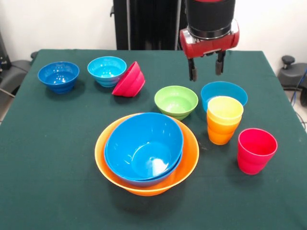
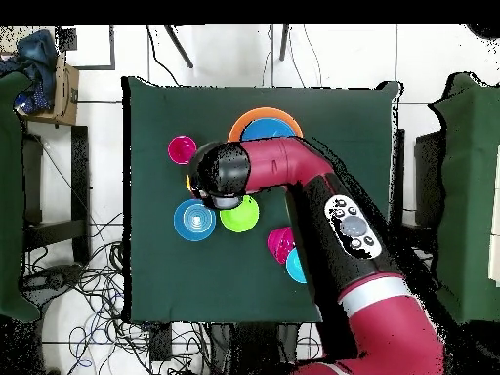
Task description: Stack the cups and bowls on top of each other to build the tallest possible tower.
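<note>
Orange, the biggest bowl (image 1: pixel 144 184) sits near the table's (image 1: pixel 43 167) front with a large blue bowl (image 1: pixel 144 143) nested in it, possibly two; to its right a yellow cup (image 1: pixel 225 109) rests in an orange cup (image 1: pixel 219 134), a red cup (image 1: pixel 256 149) nearby; the gripper (image 1: pixel 206 69) hangs released above a blue bowl (image 1: pixel 223 91) and a green bowl (image 1: pixel 176 101).

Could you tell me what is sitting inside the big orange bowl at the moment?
The orange bowl holds a large blue bowl, tilted, with a second blue rim showing just under it. The top blue bowl looks empty. The orange bowl's floor is covered, so anything beneath cannot be seen.
</note>
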